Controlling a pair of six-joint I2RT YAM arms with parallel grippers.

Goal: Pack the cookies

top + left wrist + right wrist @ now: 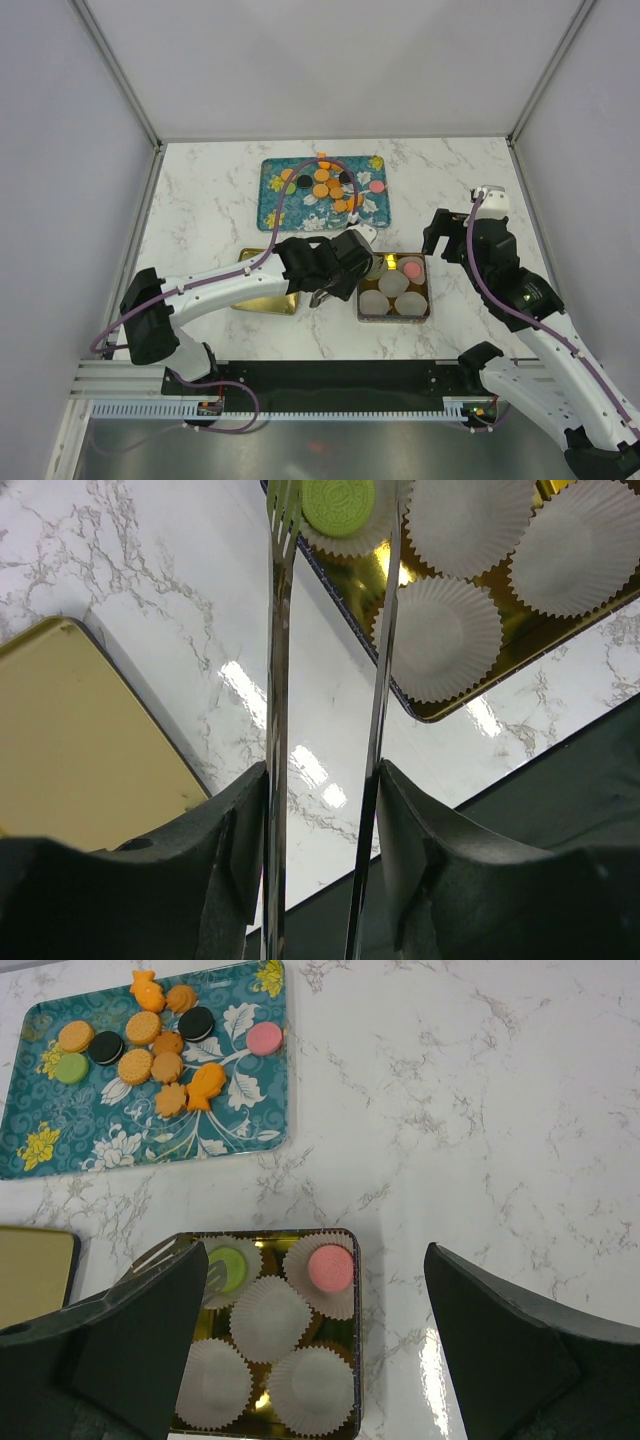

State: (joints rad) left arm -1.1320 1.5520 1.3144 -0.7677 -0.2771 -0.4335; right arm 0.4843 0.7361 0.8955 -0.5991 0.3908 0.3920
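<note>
Packing has barely begun: a green cookie (pixel 338 502) and a pink cookie (pixel 330 1267) sit in two of the five paper cups (pixel 271 1312) in the gold tin (pixel 356 1360), while a dozen or so cookies (pixel 143 1028) wait on the teal floral tray (pixel 250 1100) further back on the tabletop (pixel 480 1110). The left arm stretches low to the tin, its left end effector (pixel 322 780) clamped on metal tongs (pixel 278 680) whose tips stand apart either side of the green cookie. The right arm is bent beside the tin, its right end effector (pixel 318 1252) spread wide and empty.
</note>
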